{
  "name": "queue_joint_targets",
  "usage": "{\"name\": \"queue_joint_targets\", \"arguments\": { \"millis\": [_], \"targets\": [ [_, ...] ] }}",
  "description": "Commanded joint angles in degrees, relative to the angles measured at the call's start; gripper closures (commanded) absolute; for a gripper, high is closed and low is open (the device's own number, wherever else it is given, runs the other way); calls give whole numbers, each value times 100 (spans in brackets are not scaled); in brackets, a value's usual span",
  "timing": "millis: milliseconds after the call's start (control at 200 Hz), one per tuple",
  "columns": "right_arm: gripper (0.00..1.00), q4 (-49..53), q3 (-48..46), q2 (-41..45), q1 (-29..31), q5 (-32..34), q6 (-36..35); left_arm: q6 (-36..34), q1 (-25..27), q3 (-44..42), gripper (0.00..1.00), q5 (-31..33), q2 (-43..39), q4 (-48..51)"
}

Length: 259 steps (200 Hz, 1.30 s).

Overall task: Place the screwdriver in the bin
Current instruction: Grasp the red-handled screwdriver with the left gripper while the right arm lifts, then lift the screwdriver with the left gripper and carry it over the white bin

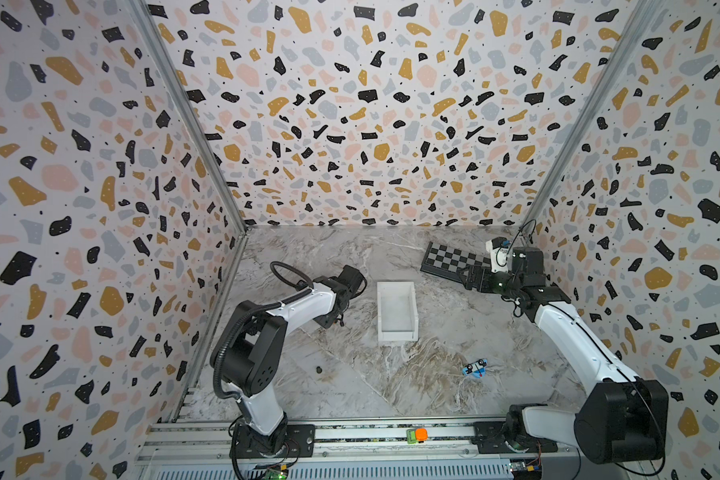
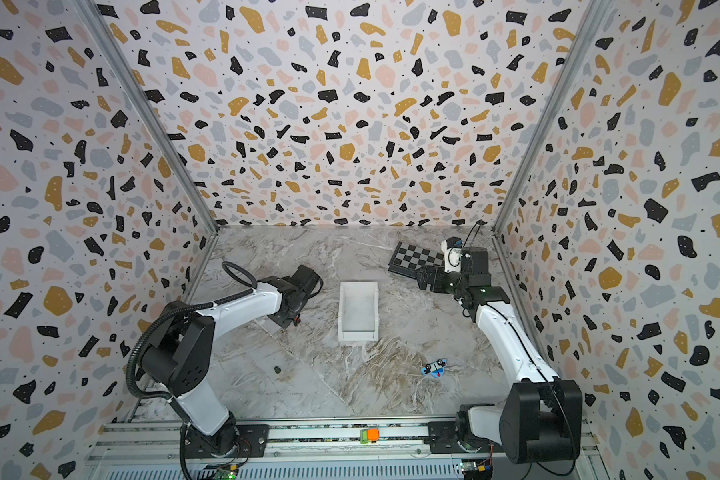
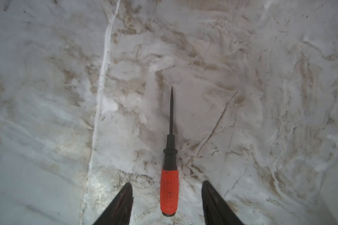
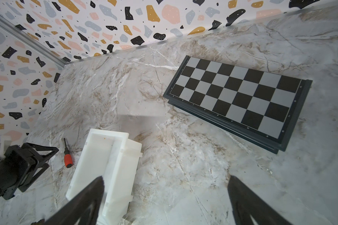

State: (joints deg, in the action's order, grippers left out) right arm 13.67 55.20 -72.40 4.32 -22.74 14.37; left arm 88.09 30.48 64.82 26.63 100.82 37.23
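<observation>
The screwdriver (image 3: pixel 169 191), with a red-orange handle, black collar and thin dark shaft, lies flat on the marble table. My left gripper (image 3: pixel 166 183) is open and low over it, one finger on each side of the handle, with a gap showing on both sides. The right wrist view shows the screwdriver (image 4: pixel 68 158) lying just beside the white bin (image 4: pixel 125 155), and the left gripper (image 4: pixel 51 158) at its handle end. In both top views the left gripper (image 1: pixel 333 320) hides most of the screwdriver, left of the bin (image 1: pixel 396 332). My right gripper (image 4: pixel 166 177) hangs open and empty above the table.
A black-and-grey chessboard (image 1: pixel 454 259) lies at the back right, partly under the right gripper (image 1: pixel 468 278). A small blue toy (image 1: pixel 474 368) sits at the front right. A tiny dark object (image 1: pixel 319 369) lies at the front left. Patterned walls enclose three sides.
</observation>
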Motion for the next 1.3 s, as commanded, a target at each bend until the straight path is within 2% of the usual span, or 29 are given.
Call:
{"name": "queue_joint_targets", "arguments": {
  "millis": [0,85,496,611,896,986,1051,1291],
  "targets": [
    [1,50,-44,27,19,-120,-119,135,87,93,42,-69,134,29],
    [1,28,-73,51,19,-133,-123,205,112,62,48,-45,191,25],
    [1,-5,-89,86,17,-167,-128,281,116,-140,56,-141,416,-295],
    [1,-14,-97,52,17,-172,-139,209,116,-58,63,-138,511,-293],
    [1,-31,-91,29,19,-152,-128,208,117,-31,64,-219,742,-341],
    [1,-20,-72,9,17,-169,-133,208,116,-34,70,-216,773,-355],
    [1,-22,-63,8,17,-166,-128,208,121,-24,80,-196,789,-350],
    [1,-14,-30,51,17,-199,-93,178,134,86,89,-56,693,-140]
  ]
}}
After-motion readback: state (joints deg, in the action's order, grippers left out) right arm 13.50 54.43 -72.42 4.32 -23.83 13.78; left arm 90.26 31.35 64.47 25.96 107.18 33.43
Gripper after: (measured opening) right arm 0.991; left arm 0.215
